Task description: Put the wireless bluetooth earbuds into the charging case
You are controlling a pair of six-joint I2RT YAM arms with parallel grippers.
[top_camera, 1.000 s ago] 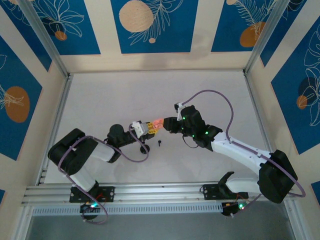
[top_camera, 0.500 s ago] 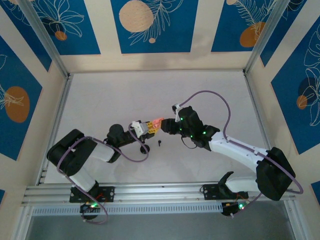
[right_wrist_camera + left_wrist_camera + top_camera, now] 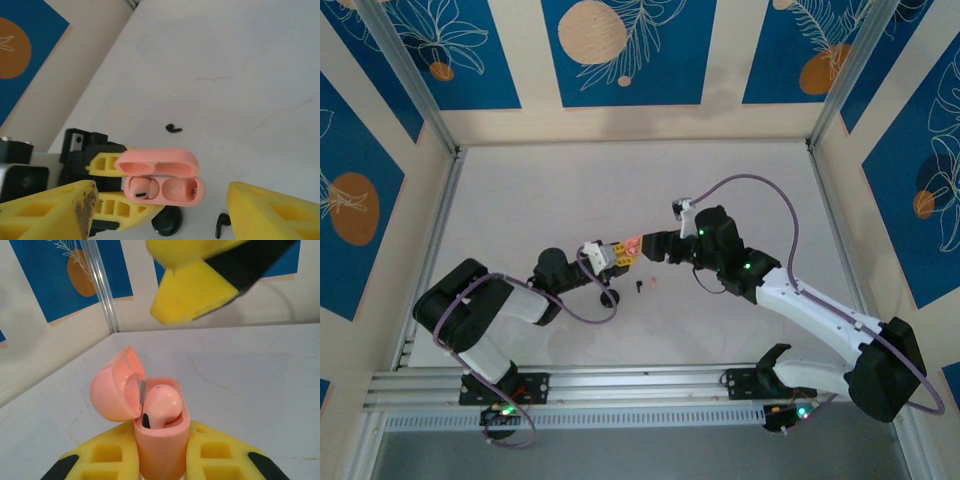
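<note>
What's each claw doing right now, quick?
Left claw: closed, holding the open pink charging case.
Right claw: open, empty.

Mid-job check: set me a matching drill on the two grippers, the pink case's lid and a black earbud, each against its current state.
Things:
1. left gripper
2. right gripper
3. lid
4. black earbud

States:
A. lying on the table
B. fingers apart, holding nothing
C. hinged back, open
D. shut on the pink case

Pairs: 1-D, 2-B, 3-C, 4-A.
</note>
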